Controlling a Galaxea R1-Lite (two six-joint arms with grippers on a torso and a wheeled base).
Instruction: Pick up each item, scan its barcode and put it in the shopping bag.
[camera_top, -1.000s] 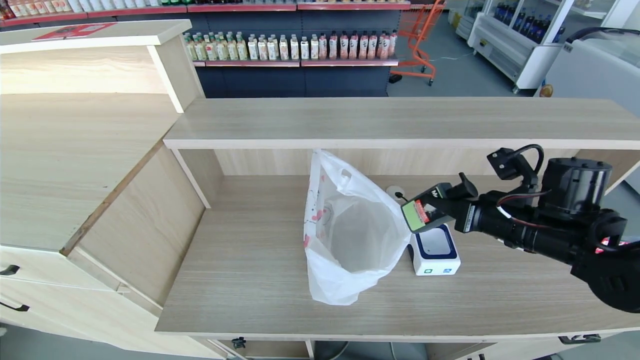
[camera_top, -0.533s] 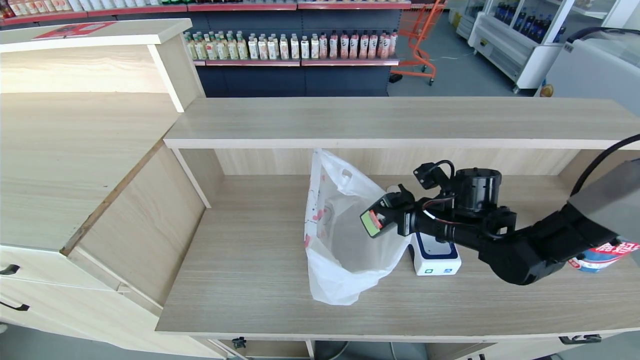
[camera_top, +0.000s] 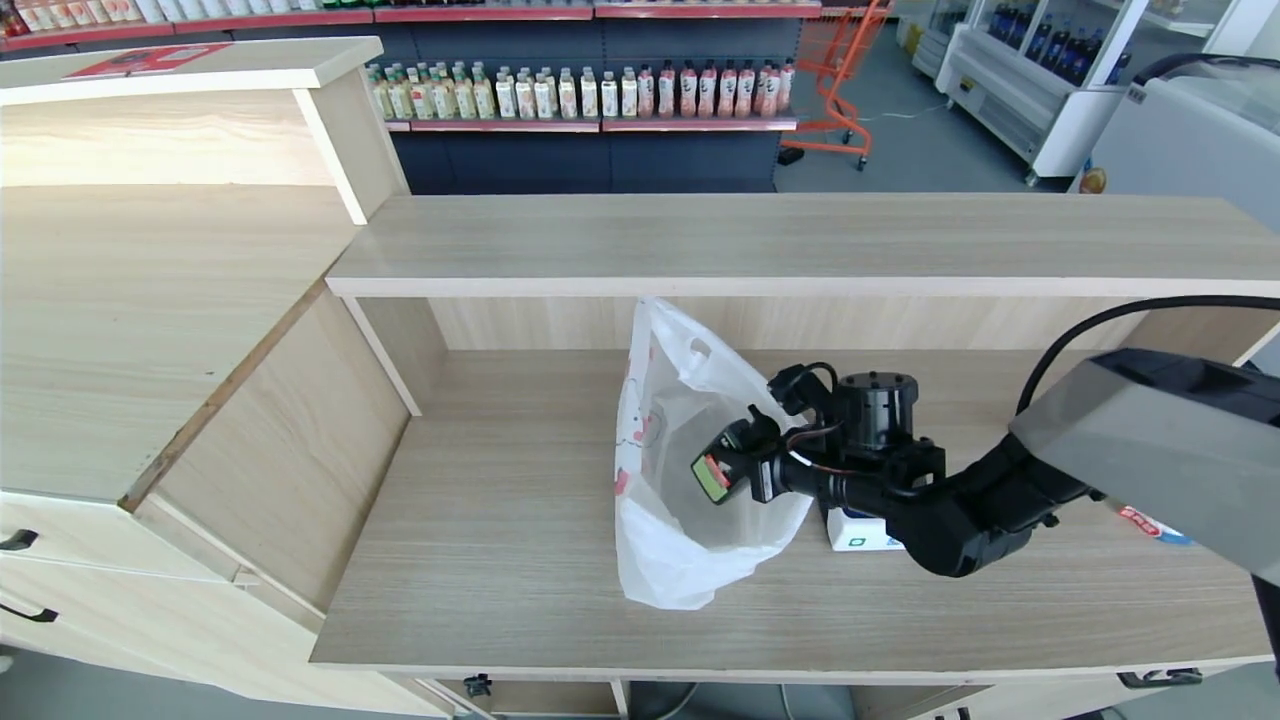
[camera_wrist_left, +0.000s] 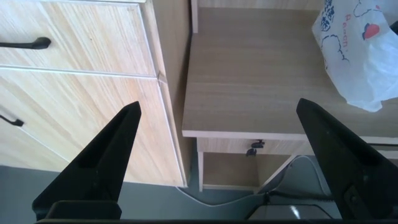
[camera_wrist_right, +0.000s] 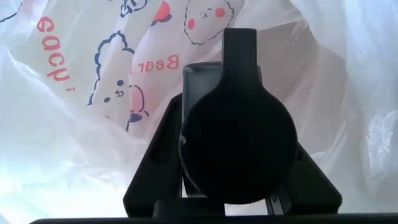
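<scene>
Shelves of bottles (camera_top: 600, 95) are seen far behind a wood counter (camera_top: 480, 540). On the counter a white shopping bag (camera_top: 665, 540) is stood up with its mouth open.

In the head view, the right gripper (camera_top: 728, 462) is seen held at the mouth of the bag. It is closed on a small bottle (camera_top: 712, 478). The green and red face of the bottle is turned away from the gripper, toward the inside of the bag. A white scanner (camera_top: 850, 528) is found just behind the gripper, partly hidden under the arm. Farther back along the arm, a packet (camera_top: 1140, 520) with red and blue print is seen lying on the counter.

In the right wrist view, the bear and heart pictures on the bag are seen close up, right in front of the gripper. The bottle's colours cannot be made out there, as it is seen as a dark shape.

In the left wrist view, the left gripper (camera_wrist_left: 217, 104) is seen with its fingers (camera_wrist_left: 124, 143) spread wide, and nothing is held. It is kept well apart from the bag, off the counter's front corner. Drawers (camera_wrist_left: 74, 81) with black handles are seen near it.
</scene>
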